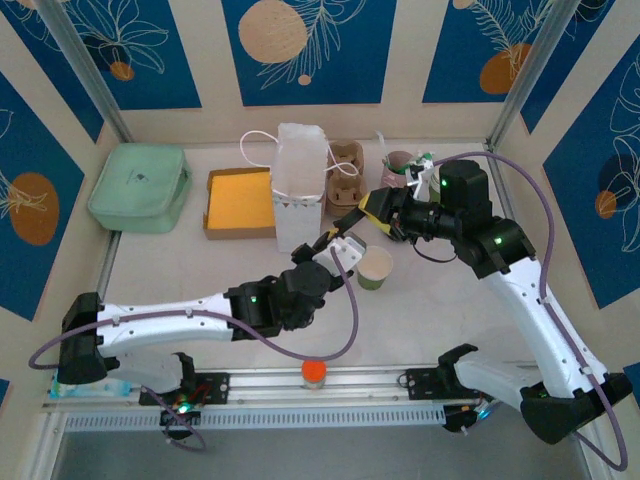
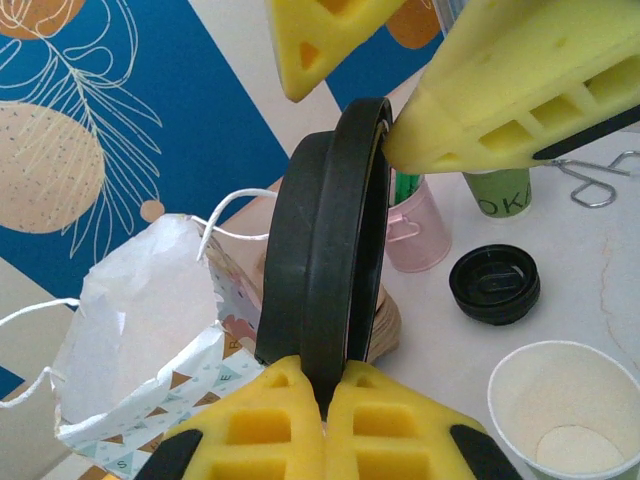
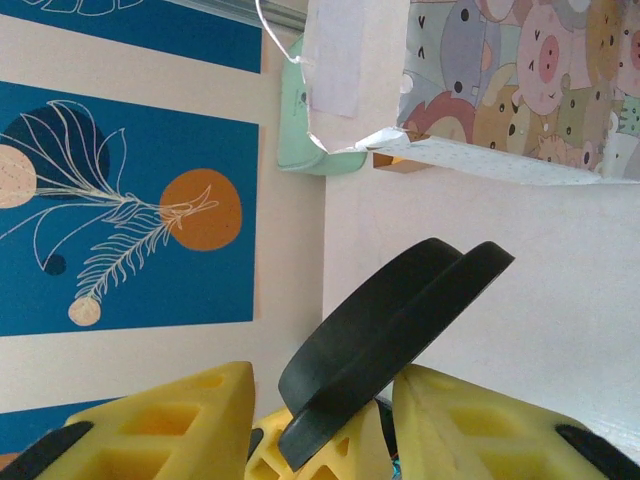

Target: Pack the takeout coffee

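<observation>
Left gripper (image 2: 325, 392) is pinching the black lid (image 2: 330, 250) tight at its lower rim, holding it edge-on above the table. Right gripper (image 3: 325, 385) is straddling the upper rim with jaws spread: one pad (image 2: 470, 100) is touching, the other is sitting just off it.

My read: a lid handover. To do it well, right should be clamping square on the rim before left is letting go, or the lid is likely slipping out sideways.

The takeout coffee looks unassembled: open green cup (image 1: 375, 268) is standing just right of the left claw, lid in the air near it.

Pale tabletop (image 1: 440, 320) is carrying a white paper bag (image 1: 298, 185), cardboard cup carrier (image 1: 345, 172), pink cup (image 2: 415, 228) and a spare lid (image 2: 495, 285). Blue leaf-print panels (image 1: 300, 45) are lining the walls.
</observation>
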Robot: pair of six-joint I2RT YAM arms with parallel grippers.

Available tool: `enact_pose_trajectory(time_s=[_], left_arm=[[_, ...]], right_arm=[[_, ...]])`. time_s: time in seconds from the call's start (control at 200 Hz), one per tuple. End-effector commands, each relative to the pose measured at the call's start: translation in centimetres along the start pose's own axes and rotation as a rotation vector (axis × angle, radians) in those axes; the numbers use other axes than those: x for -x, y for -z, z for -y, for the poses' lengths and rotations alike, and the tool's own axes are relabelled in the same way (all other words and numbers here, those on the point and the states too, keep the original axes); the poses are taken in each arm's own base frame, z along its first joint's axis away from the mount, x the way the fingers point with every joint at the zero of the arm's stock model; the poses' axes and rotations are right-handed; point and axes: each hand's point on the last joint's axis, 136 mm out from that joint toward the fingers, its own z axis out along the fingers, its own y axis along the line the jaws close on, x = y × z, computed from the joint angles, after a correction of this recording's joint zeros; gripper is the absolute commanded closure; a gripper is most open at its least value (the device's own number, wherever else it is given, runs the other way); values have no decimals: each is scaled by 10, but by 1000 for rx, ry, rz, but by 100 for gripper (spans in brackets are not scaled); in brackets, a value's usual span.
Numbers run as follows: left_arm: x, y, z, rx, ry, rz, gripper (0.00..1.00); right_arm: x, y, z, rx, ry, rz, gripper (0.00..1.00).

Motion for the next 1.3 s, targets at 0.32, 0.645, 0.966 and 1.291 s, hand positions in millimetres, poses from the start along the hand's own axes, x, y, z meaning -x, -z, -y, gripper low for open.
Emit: enact_pose_trajectory(time_s=[0.32,0.645,0.966,1.291], left_arm=[[15,4,-1,-3,23,47,100],[19,5,2,-13,11,66,100],[23,7,3,-10,18,91,81],[20,14,-3,-14,52,107,41]], right_arm=[[-4,0,-2,22,-2,-23,79],[-6,-1,-3,43,-10,-28,89],[-5,2,-10,98,-12,-18,96],[-2,6,-6,121,-28,4,100]])
